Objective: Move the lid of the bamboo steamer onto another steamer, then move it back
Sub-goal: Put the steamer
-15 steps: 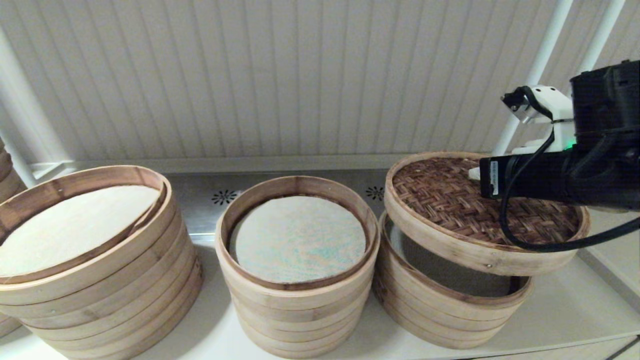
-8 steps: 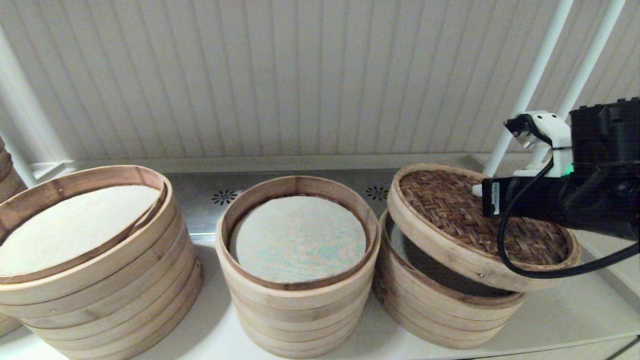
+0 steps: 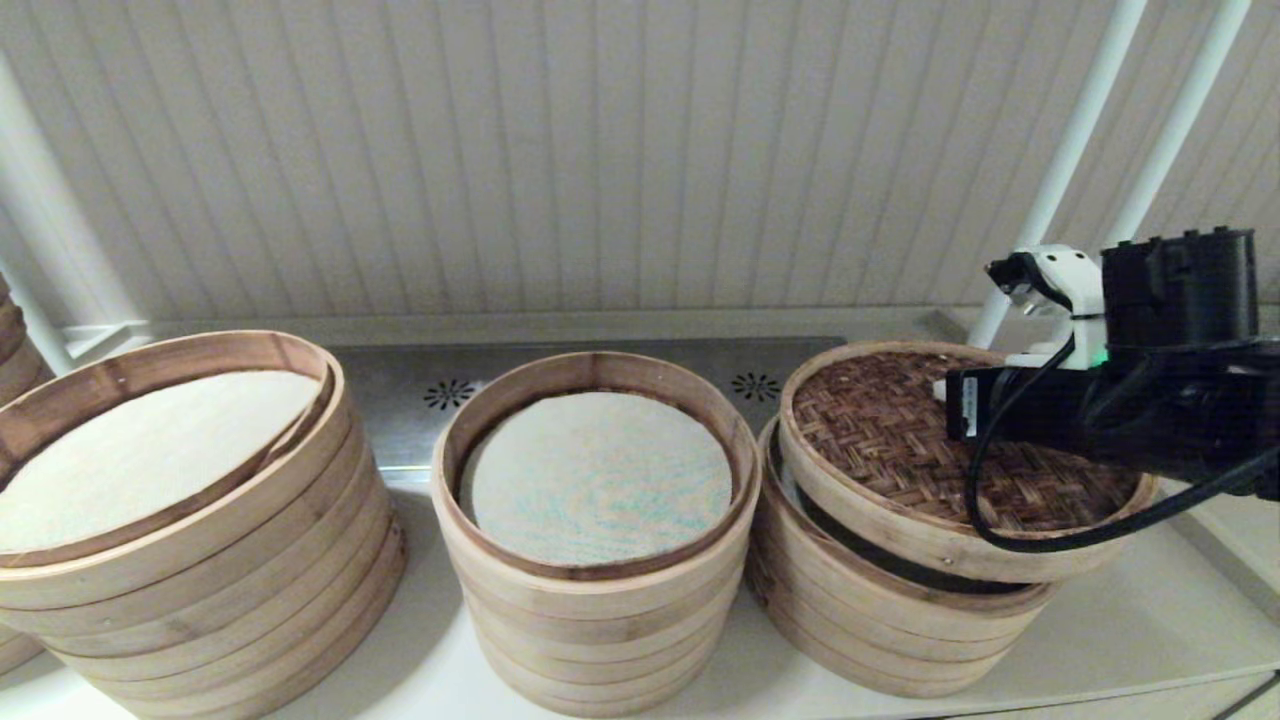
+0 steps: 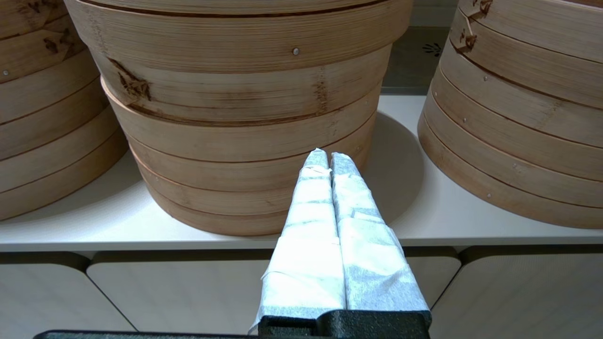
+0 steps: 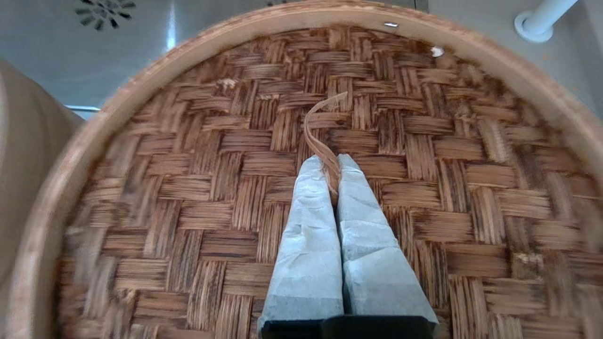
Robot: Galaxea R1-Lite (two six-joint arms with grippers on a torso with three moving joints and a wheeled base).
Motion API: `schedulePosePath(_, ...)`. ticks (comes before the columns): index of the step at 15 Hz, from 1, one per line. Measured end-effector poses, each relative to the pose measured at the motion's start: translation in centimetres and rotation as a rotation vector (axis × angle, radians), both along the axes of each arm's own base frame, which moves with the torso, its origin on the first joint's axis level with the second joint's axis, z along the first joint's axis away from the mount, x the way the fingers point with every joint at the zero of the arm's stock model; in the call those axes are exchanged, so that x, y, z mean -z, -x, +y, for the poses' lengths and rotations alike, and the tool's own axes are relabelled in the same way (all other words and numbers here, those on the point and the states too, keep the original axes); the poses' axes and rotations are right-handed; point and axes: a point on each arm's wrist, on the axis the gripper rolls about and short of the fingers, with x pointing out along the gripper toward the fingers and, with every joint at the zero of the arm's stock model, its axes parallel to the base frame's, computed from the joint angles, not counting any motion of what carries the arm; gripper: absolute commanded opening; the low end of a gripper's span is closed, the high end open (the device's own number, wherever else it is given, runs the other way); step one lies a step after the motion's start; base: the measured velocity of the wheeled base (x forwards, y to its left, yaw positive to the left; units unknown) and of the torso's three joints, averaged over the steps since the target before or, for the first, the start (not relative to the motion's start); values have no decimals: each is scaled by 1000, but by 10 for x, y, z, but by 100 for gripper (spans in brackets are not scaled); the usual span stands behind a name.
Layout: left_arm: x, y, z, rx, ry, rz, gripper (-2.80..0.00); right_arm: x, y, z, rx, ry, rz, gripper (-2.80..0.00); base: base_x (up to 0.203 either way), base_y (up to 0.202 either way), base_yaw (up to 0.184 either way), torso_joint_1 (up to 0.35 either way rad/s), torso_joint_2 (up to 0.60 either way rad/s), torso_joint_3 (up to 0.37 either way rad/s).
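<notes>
While the right gripper (image 5: 330, 165) pinches the thin bamboo loop handle (image 5: 320, 132) at the centre of the bamboo steamer lid (image 3: 940, 450), its two cloth-wrapped fingers (image 5: 306, 235) pressed together on the strip, the lid sits at the right of the head frame, tilted, low over the right-hand stack

Item 1. Bamboo steamer lid: dark brown herringbone weave, pale smooth band rim. Far edge raised, near-left edge lower; a dark gap shows between its band and the stack beneath at the front. Whether the lid touches that stack cannot be told.

Item 2. Right-hand steamer (image 3: 880, 640): shortest stack of pale rings, lower right of the head frame, directly under the lid; its interior mostly hidden.

Item 3. Middle steamer (image 3: 595, 620): lower centre of the head frame, uncovered, liner with green speckles (image 3: 600, 475); just beside item 2, their walls close to touching.

Item 4. Widest steamer (image 3: 190, 600): lower left of the head frame, uncovered, smooth cream liner (image 3: 140, 460).

Item 5. Right arm (image 3: 1150, 400): black, enters from the right edge of the head frame, with a black cable looping across the lid.

Item 6. Left gripper (image 4: 330, 157): not in the head frame; in its wrist view it hangs low in front of the white shelf (image 4: 424, 212), wrapped fingers together on nothing, pointing at the base of a steamer stack.

Item 7. Backdrop: ribbed pale wall panel (image 3: 600, 150), upper frame; two white poles (image 3: 1080, 130), upper right
</notes>
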Motion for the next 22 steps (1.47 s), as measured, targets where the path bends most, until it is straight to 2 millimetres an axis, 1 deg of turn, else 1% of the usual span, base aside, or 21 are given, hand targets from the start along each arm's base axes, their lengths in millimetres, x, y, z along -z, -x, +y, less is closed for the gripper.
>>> schedulePosePath(3, 0, 0, 0, 1, 0, 0, -280, 7, -7, 2, -1, 5, 20, -280, 0, 0, 0, 0, 0, 0)
schedulePosePath(6, 0, 0, 0, 1, 1, 0, -280, 15, -14, 5, -2, -4, -11, -280, 0, 0, 0, 0, 0, 0)
schedulePosePath(9, 0, 0, 0, 0, 0, 0, -280, 19, -17, 7, -5, -7, -32, -280, 0, 0, 0, 0, 0, 0)
schedulePosePath(15, 0, 0, 0, 0, 0, 0, -280, 32, -15, 7, -7, 5, 11, -280, 0, 0, 0, 0, 0, 0)
schedulePosePath(22, 0, 0, 0, 0, 0, 0, -280, 37, -4, 5, -11, 8, 28, -280, 0, 0, 0, 0, 0, 0)
